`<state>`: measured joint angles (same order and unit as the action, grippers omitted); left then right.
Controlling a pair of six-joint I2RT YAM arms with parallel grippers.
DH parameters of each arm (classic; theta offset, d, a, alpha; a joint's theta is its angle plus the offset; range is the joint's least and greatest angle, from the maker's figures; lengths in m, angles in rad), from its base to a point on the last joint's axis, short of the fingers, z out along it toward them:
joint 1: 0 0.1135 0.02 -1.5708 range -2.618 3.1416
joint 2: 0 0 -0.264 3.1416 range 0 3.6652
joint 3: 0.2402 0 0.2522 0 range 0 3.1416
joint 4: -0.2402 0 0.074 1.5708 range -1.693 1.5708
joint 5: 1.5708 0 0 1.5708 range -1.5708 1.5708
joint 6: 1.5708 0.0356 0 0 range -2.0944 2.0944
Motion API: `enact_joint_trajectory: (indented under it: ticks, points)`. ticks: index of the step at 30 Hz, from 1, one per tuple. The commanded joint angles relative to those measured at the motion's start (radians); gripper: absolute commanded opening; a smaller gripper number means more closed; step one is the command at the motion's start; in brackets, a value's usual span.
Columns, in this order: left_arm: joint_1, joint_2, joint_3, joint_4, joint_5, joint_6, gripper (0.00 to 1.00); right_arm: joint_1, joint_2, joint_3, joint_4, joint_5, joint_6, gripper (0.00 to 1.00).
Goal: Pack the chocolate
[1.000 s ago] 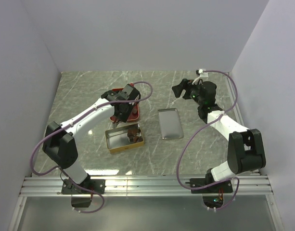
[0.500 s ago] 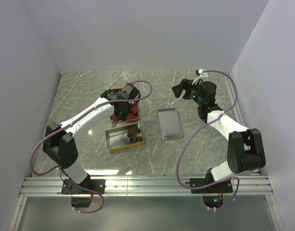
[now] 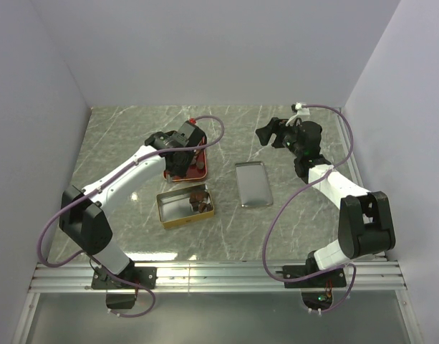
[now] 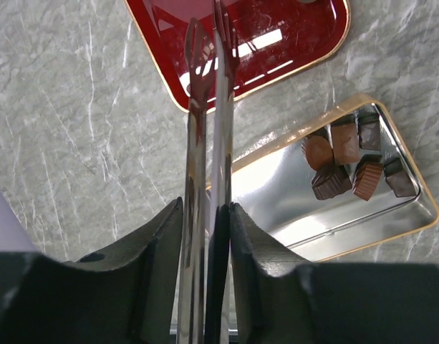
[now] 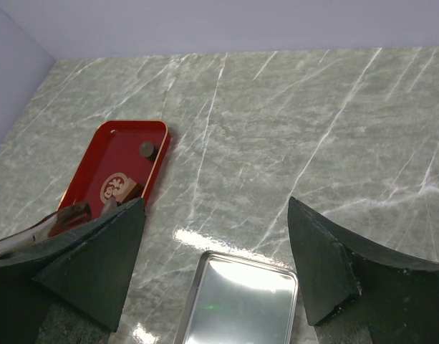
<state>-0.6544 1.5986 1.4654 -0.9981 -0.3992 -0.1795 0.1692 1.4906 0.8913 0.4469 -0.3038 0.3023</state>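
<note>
Chocolate pieces [image 4: 351, 161] are lying in the tin [image 4: 276, 215] just beside the tongs [image 4: 196, 158], which the left gripper [image 4: 205, 215] is pinching almost closed over the red tray [image 4: 298, 36], apparently picking one more (caught or not, I cannot tell), next needing a swing toward the arm bases over the tin.

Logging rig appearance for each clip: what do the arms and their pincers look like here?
The left arm and right arm both have white links, black joints and a looping mauve cable. The left pincer and right pincer have black wedge-shaped fingers.
</note>
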Motion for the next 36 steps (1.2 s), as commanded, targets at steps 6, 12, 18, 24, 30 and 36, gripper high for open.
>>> enact_joint_trajectory:
  ticks: [6, 12, 18, 24, 30, 36]
  points:
    - [-0.010, -0.006, 0.072, 0.047, 0.010, 0.026, 0.41, -0.010, -0.003, 0.035, 0.026, -0.004, 0.000, 0.87]
    - [-0.014, 0.009, 0.111, 0.047, 0.026, 0.040, 0.40, -0.011, 0.003, 0.035, 0.027, -0.004, 0.000, 0.87]
    - [-0.016, 0.020, 0.127, 0.029, 0.085, 0.051, 0.41, -0.016, 0.008, 0.037, 0.029, -0.009, 0.006, 0.87]
    - [-0.016, 0.032, 0.119, 0.019, 0.071, 0.045, 0.41, -0.017, 0.005, 0.032, 0.035, -0.012, 0.008, 0.87]
    - [-0.016, 0.058, 0.127, 0.024, 0.066, 0.051, 0.41, -0.020, 0.000, 0.028, 0.035, -0.009, 0.006, 0.87]
    - [-0.016, 0.080, 0.130, 0.021, 0.034, 0.048, 0.41, -0.023, 0.005, 0.029, 0.035, -0.011, 0.008, 0.87]
